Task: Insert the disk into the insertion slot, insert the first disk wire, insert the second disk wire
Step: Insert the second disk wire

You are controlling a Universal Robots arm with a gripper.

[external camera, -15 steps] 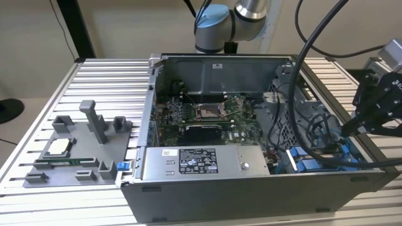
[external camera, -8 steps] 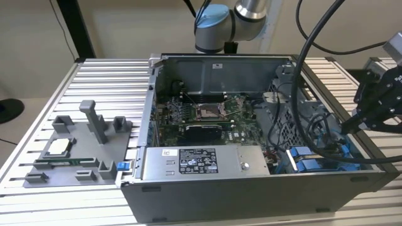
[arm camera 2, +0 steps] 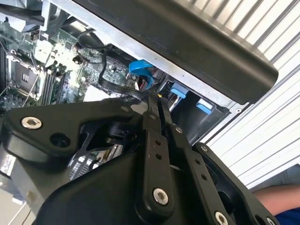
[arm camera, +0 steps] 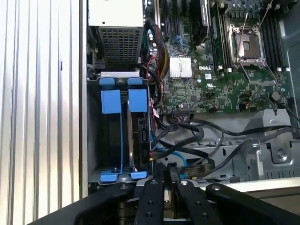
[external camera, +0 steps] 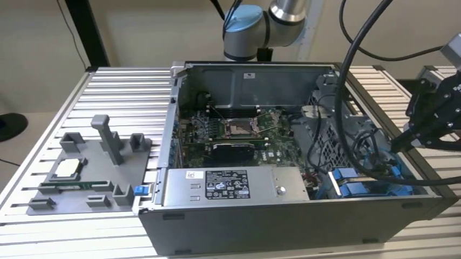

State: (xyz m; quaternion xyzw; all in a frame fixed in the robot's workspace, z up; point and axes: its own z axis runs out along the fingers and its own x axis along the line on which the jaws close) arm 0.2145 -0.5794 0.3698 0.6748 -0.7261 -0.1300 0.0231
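Disk wire [arm camera 2: 125, 92] is pinched in the closed hand [arm camera 2: 154, 100].

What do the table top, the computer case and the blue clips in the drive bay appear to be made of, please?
The table top looks like bare aluminium: pale silver, matte, with long ribbed grooves. The computer case seems painted or coated sheet metal: thin folded grey walls, dull sheen. The blue clips are probably moulded plastic: uniform bright colour, smooth, slightly glossy.
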